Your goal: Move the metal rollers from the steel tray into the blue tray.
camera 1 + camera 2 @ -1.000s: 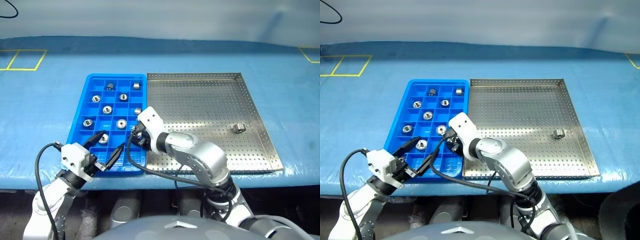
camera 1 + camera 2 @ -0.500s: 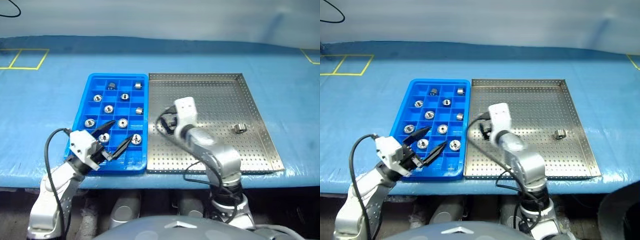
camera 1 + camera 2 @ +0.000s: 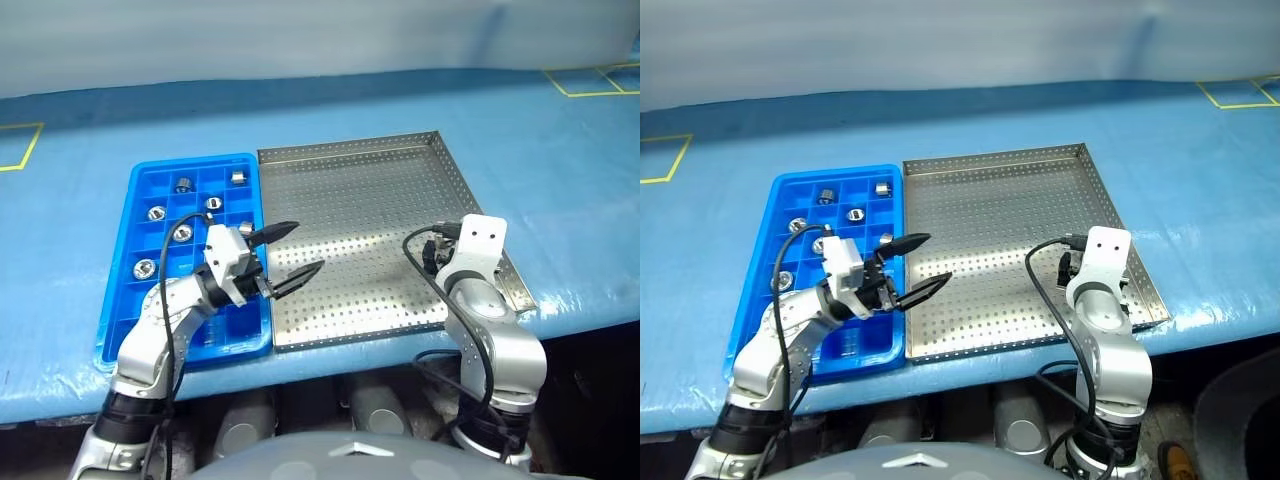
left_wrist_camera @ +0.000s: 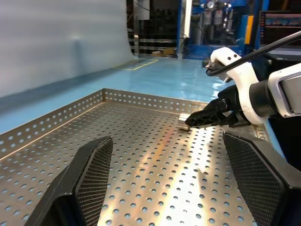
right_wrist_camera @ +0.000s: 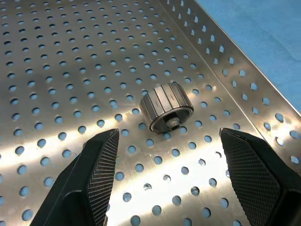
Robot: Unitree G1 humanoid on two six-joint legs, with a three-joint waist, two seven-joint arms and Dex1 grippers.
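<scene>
Last roller [image 5: 166, 109] loose on steel tray [image 3: 350, 200], near right edge. Right gripper [image 5: 176, 160] spread, straddling approach, lined up to pinch. Left gripper [image 3: 290, 250] spread, empty, parked over tray's left side. Others sorted into blue tray [image 3: 118, 330] cells.

Silver-grey rounded arm segments, white blocky wrist housings, looping black cables beside each wrist. Left pincer [image 3: 286, 254] and right pincer [image 5: 181, 176]: tapered black fingers with cross-hatched textured pads [image 5: 104, 160].

no readable text, labels, brands or numbers anywhere; trays, table cover and arms carry no legible marks
</scene>
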